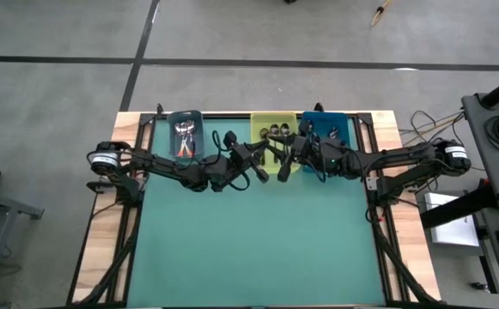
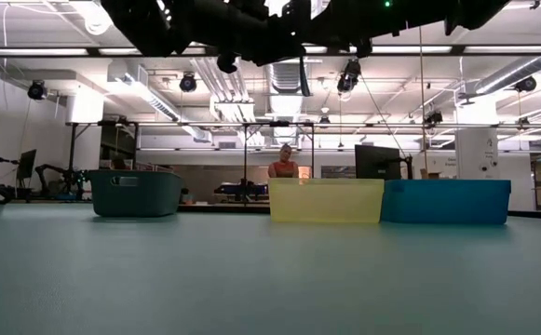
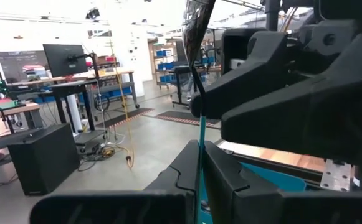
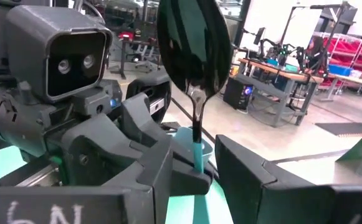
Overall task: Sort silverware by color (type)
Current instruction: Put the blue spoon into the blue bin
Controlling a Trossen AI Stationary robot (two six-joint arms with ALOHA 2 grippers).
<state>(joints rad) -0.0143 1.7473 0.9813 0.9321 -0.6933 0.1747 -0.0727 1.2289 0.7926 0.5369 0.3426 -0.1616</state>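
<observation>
Standing upright between both jaws, spoon; blue handle pinched

The table's mat is a plain teal green, framed by pale wood at its edges. At its far edge stand three bins: a dark grey-teal bin, a translucent yellow bin and, touching the yellow one, a deep blue bin. Above the mat, both arms are black. The spoon has a dark, mirror-shiny bowl and a turquoise handle.
</observation>
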